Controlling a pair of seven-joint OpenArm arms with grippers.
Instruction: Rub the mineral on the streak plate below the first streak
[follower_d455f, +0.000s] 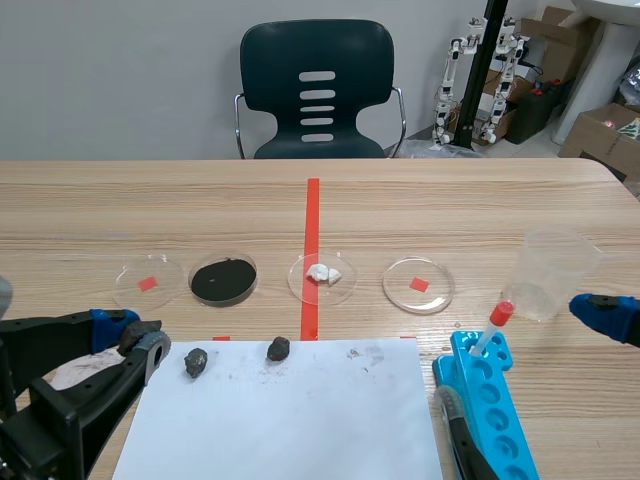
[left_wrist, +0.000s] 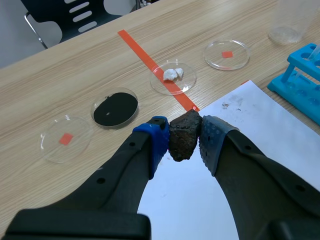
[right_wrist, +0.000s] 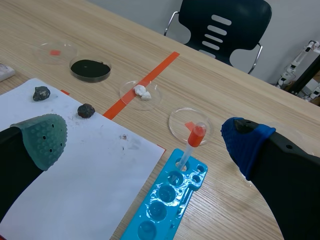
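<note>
Within left end effector (left_wrist: 185, 131), dark mineral (left_wrist: 182, 144), underside unseen.

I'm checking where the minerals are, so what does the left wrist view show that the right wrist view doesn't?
Only the left wrist view: the left gripper shut on a dark mineral. Only the right wrist view: the open right gripper and two loose dark rocks lying on the white sheet. Both: that sheet, the dish of black powder, the dish of white chunks and the blue rack.
</note>
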